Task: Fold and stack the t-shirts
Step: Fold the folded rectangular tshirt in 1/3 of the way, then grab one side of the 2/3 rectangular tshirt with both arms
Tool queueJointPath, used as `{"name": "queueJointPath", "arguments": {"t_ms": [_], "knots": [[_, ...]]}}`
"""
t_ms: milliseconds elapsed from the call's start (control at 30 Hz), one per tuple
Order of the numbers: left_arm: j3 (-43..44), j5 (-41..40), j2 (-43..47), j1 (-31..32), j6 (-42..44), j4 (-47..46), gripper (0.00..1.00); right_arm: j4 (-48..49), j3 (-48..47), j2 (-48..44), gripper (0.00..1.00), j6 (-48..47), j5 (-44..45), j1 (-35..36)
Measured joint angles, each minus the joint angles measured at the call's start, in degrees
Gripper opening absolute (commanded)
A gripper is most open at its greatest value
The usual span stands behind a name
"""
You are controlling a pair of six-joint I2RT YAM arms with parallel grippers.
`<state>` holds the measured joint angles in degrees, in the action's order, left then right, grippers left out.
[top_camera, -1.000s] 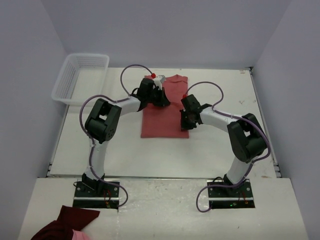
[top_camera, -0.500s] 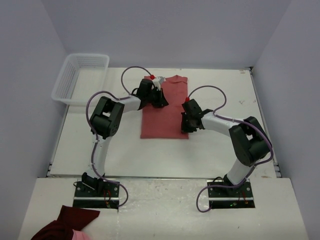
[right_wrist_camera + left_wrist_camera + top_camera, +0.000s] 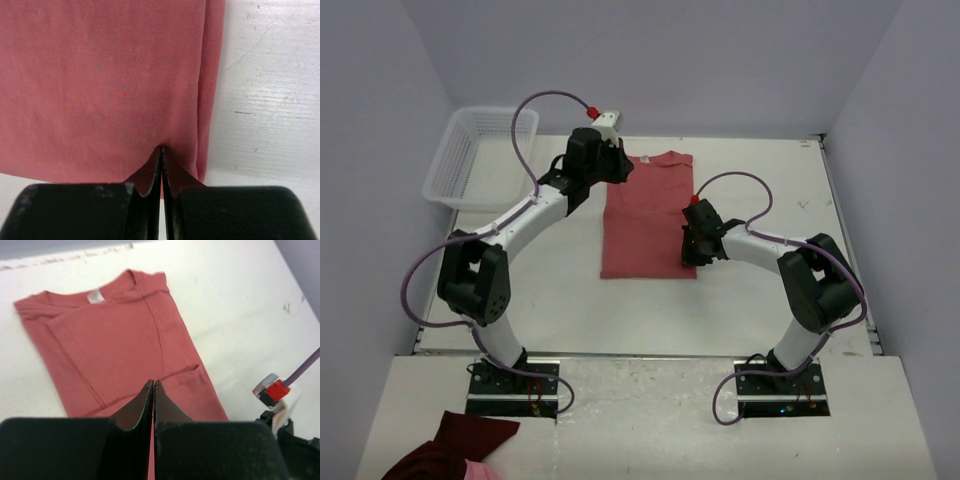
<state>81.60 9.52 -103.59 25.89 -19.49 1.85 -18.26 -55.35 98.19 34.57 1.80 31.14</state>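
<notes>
Salmon-red cotton t-shirt (image 3: 645,210) | your left claw (image 3: 152,385) hovering shut, empty | right claw (image 3: 161,149) shut, touching cloth | you're risking dragging folds open.

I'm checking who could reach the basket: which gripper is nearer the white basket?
Left. The left gripper is by the t-shirt's far left corner, the side facing the white basket. The right gripper is at the t-shirt's near right edge, farther across the table.

The t-shirt (image 3: 100,75) overruns the right wrist view's edges.
</notes>
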Motion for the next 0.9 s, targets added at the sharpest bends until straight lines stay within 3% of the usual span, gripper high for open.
{"name": "queueJointPath", "arguments": {"t_ms": [100, 233, 400, 900], "knots": [[-5.7, -3.2, 7.7, 0.0, -1.9, 0.1, 0.0, 0.0, 0.0, 0.0, 0.0, 0.0, 0.0, 0.0], [-22.6, -3.9, 17.6, 0.7, -5.5, -1.6, 0.0, 0.0, 0.0, 0.0, 0.0, 0.0, 0.0, 0.1], [-36.7, -2.4, 19.8, 1.3, -7.0, -2.1, 0.0, 0.2, 0.1, 0.0, 0.0, 0.0, 0.0, 0.1], [-42.5, 0.5, 20.0, 1.3, -7.6, -6.0, 0.0, 0.2, 0.1, 0.0, 0.0, 0.0, 0.7, 0.7]]}}
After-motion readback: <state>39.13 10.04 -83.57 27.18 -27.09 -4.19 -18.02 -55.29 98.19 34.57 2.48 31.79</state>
